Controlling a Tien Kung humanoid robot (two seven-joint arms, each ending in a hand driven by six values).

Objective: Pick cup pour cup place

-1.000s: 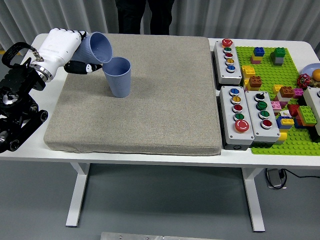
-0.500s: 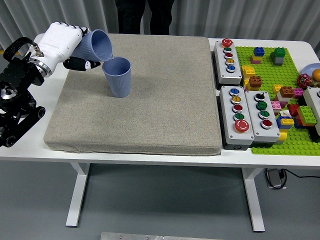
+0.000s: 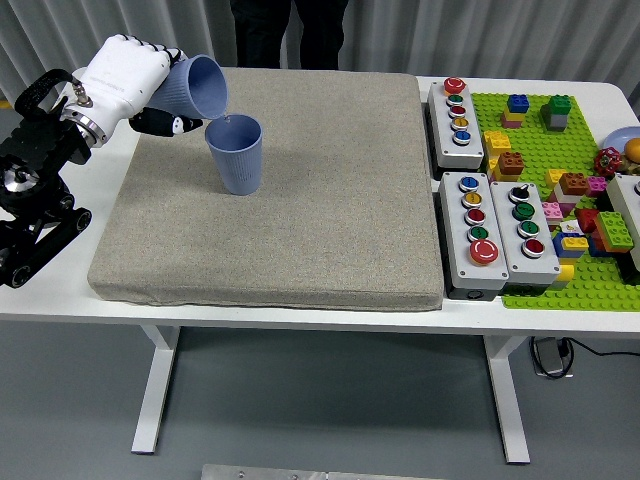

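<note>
My left hand is wrapped around the tilted cup, thumb under the wall, other fingers over the top. The cup is on its side with the mouth facing away from my palm and slightly down, so the contents should run out over the lower lip. Judgement: mid-pour, not done.

Just below that lip, past my fingertips: the upright cup, standing on the grey mat. Its rim sits right under the pouring edge, close, possibly touching; can't tell. Kept close to limit spill. No visible stream or contents.

Next call: level the held cup, then set it on the mat beside the receiver.

Far beyond the cups, well apart: button boxes and a green brick plate. A person stands at the far edge. Right hand out of view.
</note>
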